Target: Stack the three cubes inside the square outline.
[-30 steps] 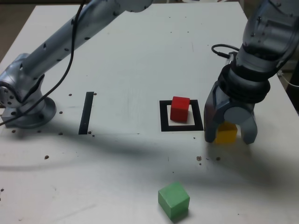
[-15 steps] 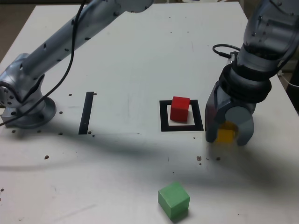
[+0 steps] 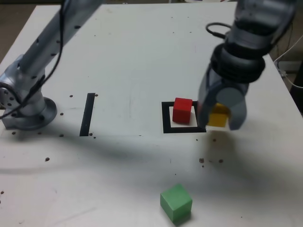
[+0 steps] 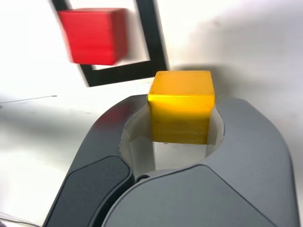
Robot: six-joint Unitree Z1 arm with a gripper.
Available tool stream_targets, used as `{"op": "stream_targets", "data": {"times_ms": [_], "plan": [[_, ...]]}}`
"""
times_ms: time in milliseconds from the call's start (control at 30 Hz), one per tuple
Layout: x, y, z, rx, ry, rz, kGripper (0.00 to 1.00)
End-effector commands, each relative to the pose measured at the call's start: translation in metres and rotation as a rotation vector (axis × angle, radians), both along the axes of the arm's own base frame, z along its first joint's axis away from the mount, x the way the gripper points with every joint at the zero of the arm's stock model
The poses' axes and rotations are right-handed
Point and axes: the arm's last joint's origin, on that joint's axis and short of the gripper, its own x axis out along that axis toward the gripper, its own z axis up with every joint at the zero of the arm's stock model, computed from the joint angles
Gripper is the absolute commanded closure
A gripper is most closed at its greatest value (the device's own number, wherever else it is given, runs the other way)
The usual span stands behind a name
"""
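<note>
Raised off the table, tool (image 3: 218, 113) clamps yellow cube (image 3: 218, 116).

above red cube (image 3: 182, 110): open | exterior view's right of square outline (image 3: 166, 124): gripper (image 3: 218, 116) with yellow cube (image 3: 218, 115) | near: green cube (image 3: 176, 203) | left: black strip (image 3: 87, 114), bare table (image 3: 132, 61) far

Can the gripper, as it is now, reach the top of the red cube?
Probably yes: the gripper, shut on the yellow cube, hangs beside the red cube, whose top is bare.
</note>
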Motion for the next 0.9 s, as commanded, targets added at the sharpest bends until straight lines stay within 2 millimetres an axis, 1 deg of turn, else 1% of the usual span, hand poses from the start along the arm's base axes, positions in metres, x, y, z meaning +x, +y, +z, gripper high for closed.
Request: {"op": "stream_targets", "data": {"times_ms": [0,200,333,600,867], "plan": [[-0.018,0.004,0.017,0.009,0.016,-0.006,0.78],[-0.043,0.01,0.031,0.013,0.031,-0.02,0.78],[-0.051,0.013,0.034,0.011,0.035,-0.038,0.78],[-0.059,0.027,0.03,0.011,0.043,-0.046,0.78],[-0.062,0.044,0.016,0.0,0.033,-0.036,0.78]]}}
